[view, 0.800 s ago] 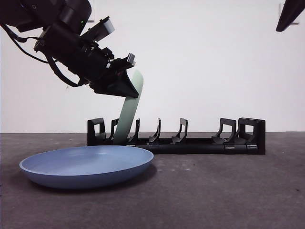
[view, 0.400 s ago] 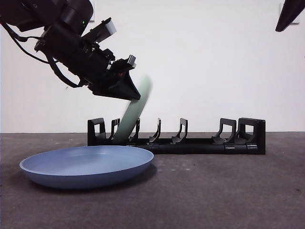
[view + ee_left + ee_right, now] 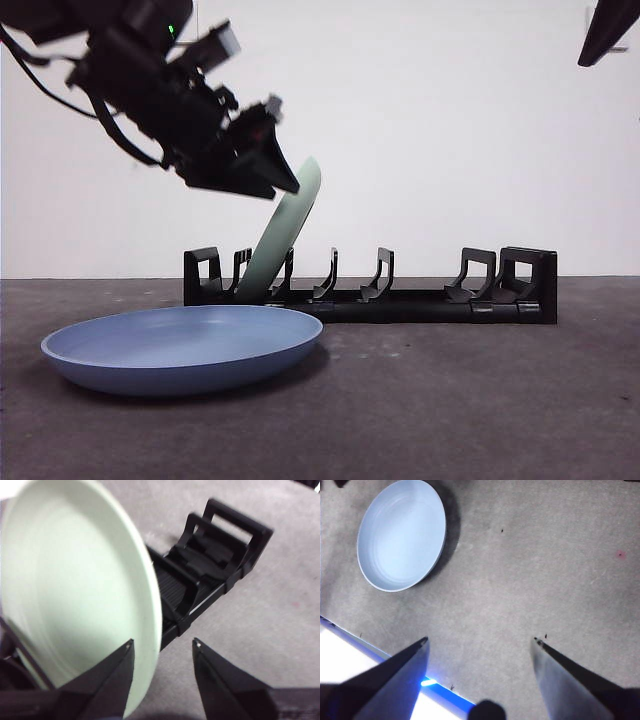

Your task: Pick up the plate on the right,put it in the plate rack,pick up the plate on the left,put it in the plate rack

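A pale green plate point(image 3: 285, 235) stands on edge in the black plate rack point(image 3: 400, 290), between prongs near its left end, its top leaning right. My left gripper point(image 3: 284, 184) hangs open just above and left of the plate's top rim. In the left wrist view the green plate point(image 3: 75, 580) lies beside one jaw of the left gripper point(image 3: 163, 642), with the rack point(image 3: 210, 565) beyond it. A blue plate point(image 3: 180, 345) lies flat in front of the rack's left end. My right gripper point(image 3: 481, 640) is open and empty, high above the table, well to the right of the blue plate point(image 3: 402, 535).
The right arm shows only as a black tip point(image 3: 610, 30) at the top right corner. The rack's prongs point(image 3: 380, 275) to the right of the green plate hold nothing. Grey table point(image 3: 480, 400) stretches in front of the rack's right half.
The left gripper has let go of the green plate and lifted up and slightly back. The plate still stands on edge in the rack, leaning to the right.
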Tool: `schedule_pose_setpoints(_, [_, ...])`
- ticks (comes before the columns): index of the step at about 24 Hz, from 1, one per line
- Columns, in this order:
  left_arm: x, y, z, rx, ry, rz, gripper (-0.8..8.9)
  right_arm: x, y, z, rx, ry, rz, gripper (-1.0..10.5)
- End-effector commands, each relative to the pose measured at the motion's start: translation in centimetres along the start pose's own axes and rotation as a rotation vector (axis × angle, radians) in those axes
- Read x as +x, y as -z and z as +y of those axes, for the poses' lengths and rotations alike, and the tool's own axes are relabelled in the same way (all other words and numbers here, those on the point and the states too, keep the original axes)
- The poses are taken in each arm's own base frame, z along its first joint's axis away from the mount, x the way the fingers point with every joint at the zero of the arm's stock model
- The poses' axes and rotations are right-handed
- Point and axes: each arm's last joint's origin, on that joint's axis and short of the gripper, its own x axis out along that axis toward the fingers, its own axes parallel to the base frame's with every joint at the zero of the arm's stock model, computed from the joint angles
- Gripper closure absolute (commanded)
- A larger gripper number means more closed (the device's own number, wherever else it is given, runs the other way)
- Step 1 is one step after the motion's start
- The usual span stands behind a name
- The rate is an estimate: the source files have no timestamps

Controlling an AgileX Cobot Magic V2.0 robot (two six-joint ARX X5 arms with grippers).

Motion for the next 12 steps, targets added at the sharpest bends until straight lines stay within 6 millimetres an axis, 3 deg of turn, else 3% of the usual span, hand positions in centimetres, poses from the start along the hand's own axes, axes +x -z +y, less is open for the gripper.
schedule_pose_setpoints(1, [-1.6,-1.2,-0.6,-0.002,0.007,-0.015,6.15,0.3,0.1,-0.1,-0.009,-0.004,0.005,6.0])
schedule_pose_setpoints(6, [-5.3,-2.6,-1.7,0.033,0.006,-0.017,6.15,0.3,-0.2,-0.1,-0.022,-0.007,-0.028,6.0])
schedule_pose_setpoints(12, [-11.4,-4.1,-3.6,0.075,0.004,-0.038,6.15,0.6,-1.1,0.3,-0.024,-0.051,-0.092,6.0])
